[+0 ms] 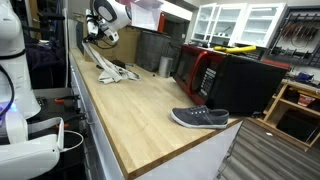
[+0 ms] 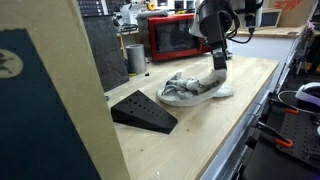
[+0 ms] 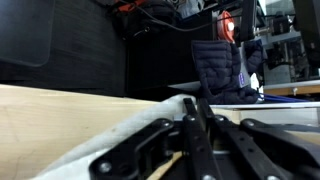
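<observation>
A crumpled grey and white cloth lies on the wooden counter, and it also shows at the counter's far end in an exterior view. My gripper points at a slant well above the counter, with its tips at or very near the fabric. In the wrist view the two black fingers lie pressed together with nothing visible between them. White cloth lies beside them on the left. The gripper also shows in an exterior view.
A grey shoe lies near the counter's near edge. A black wedge sits left of the cloth. A red microwave, a metal cup and a black box stand along the back. A tan panel blocks the left.
</observation>
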{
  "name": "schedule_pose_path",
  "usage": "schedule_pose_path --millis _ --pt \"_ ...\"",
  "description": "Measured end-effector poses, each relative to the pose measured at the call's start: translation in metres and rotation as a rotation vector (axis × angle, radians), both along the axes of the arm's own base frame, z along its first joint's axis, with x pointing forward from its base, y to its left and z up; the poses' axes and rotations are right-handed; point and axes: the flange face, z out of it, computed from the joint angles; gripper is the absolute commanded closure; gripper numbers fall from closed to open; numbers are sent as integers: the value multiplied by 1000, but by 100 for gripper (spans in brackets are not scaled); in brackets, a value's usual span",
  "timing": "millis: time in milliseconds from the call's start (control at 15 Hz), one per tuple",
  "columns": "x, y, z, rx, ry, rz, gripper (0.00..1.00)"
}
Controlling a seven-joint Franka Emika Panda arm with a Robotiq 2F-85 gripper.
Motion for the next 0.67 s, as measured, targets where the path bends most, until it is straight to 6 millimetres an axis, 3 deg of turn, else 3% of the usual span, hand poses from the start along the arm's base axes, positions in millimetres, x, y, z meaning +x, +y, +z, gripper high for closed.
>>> schedule_pose_path --millis 267,533,667 --pt "6 -16 3 -18 -38 28 28" --pt "31 -67 19 -107 -175 -10 0" --pt "48 -99 23 -189 -273 -37 0"
